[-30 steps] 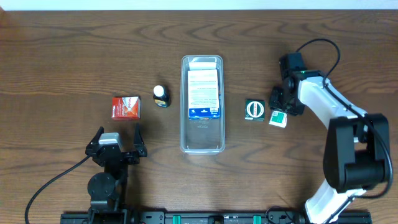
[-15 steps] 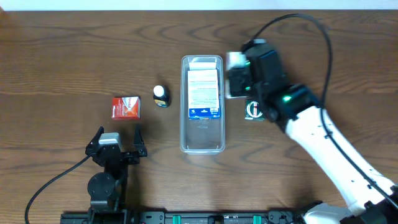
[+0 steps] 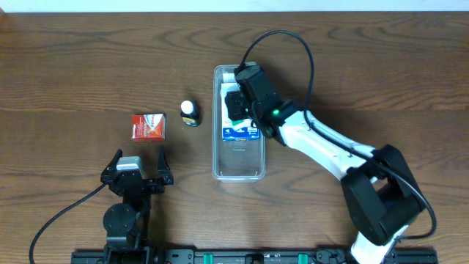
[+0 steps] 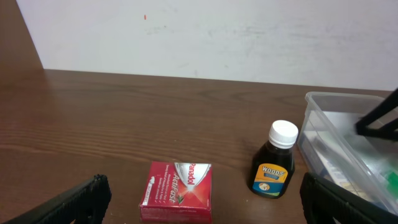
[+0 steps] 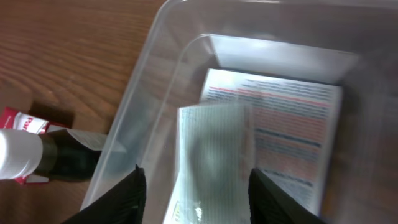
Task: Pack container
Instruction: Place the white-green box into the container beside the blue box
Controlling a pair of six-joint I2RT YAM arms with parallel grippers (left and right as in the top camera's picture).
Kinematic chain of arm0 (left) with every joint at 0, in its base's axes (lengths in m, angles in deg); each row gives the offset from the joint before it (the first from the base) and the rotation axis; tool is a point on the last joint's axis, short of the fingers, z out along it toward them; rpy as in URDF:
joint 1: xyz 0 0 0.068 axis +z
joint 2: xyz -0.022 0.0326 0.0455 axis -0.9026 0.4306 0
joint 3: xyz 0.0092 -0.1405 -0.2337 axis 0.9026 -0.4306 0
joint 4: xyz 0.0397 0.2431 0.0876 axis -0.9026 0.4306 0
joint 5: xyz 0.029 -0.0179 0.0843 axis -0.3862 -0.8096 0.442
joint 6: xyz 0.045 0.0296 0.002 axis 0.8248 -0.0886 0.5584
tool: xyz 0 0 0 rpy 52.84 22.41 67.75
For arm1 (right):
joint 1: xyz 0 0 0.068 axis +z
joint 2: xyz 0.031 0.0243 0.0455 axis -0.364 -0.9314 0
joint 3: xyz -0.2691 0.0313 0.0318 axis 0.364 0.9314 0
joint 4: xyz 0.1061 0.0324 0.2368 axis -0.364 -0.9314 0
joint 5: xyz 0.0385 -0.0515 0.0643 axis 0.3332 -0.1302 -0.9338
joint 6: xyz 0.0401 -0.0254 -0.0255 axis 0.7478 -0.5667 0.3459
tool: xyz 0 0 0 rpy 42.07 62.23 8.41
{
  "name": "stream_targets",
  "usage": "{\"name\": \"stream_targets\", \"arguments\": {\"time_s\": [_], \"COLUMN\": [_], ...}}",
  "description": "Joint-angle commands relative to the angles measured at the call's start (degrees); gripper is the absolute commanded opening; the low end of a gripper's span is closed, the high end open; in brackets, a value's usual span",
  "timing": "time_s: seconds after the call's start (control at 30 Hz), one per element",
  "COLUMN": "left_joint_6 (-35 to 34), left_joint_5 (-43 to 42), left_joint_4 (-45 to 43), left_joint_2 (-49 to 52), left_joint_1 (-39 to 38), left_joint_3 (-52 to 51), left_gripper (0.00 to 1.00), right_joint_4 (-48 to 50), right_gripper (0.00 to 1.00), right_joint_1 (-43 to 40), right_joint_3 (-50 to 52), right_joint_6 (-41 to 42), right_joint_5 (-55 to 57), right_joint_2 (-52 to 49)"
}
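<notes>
Centrally on the brown wooden counter [image 3: 73, 59], the long clear plastic container [image 3: 238, 165], laid lengthwise from near edge to far, near half bare, far half holding a flat white-and-blue carton [image 3: 233, 134]. Nearer, the left tool [image 3: 139, 160] spread wide, empty, touching nothing. Farther on, the right tool [image 3: 234, 103] partly closed on a small pale-green box [image 5: 214, 155], poised above that carton, over the container's far half. Half a second ago, outside by the far right rim instead.

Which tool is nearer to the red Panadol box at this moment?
Left. The left tool is open just short of the red Panadol box, facing it; the right tool is farther off, over the clear container.
</notes>
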Motion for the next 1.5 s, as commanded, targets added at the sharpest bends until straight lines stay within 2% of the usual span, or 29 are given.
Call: {"name": "stream_targets", "arguments": {"time_s": [0.0,0.1,0.23,0.33,0.53,0.7,0.9,0.97,1.23,1.47], "left_joint_6": [0.37,0.37,0.37,0.37,0.37,0.37,0.37,0.37,0.37,0.37], "left_joint_5": [0.26,0.26,0.26,0.26,0.26,0.26,0.26,0.26,0.26,0.26], "left_joint_4": [1.27,1.29,1.27,1.27,1.27,1.27,1.27,1.27,1.27,1.27], "left_joint_2": [-0.24,-0.22,-0.22,-0.24,-0.24,-0.24,-0.22,-0.24,-0.24,-0.24], "left_joint_1": [0.28,0.28,0.28,0.28,0.28,0.28,0.28,0.28,0.28,0.28], "left_joint_3": [-1.68,-1.68,-1.68,-1.68,-1.68,-1.68,-1.68,-1.68,-1.68,-1.68], "left_gripper": [0.98,0.98,0.98,0.98,0.98,0.98,0.98,0.98,0.98,0.98], "right_joint_4": [1.7,2.58,1.95,-0.17,-2.36,-10.03,-28.74,-31.43,-30.73,-30.8], "right_gripper": [0.56,0.57,0.54,0.42,0.28,0.12,0.12,0.12,0.08,0.08], "right_joint_1": [0.2,0.15,-0.24,-0.96,-2.12,-2.51,-1.53,-1.49,-1.27,-1.36], "right_joint_3": [-0.2,-0.22,-0.24,-0.24,-0.42,-4.87,-16.65,-18.64,-18.75,-18.78], "right_joint_6": [0.66,0.61,0.42,0.42,0.37,-4.42,-12.81,-13.57,-13.6,-17.14], "right_joint_5": [-2.54,-3.45,-3.26,-3.15,-0.5,0.92,5.29,5.44,3.78,3.69], "right_joint_2": [-0.46,-0.39,-0.24,-0.24,-0.15,0.81,0.85,0.83,-1.95,-6.6]}}
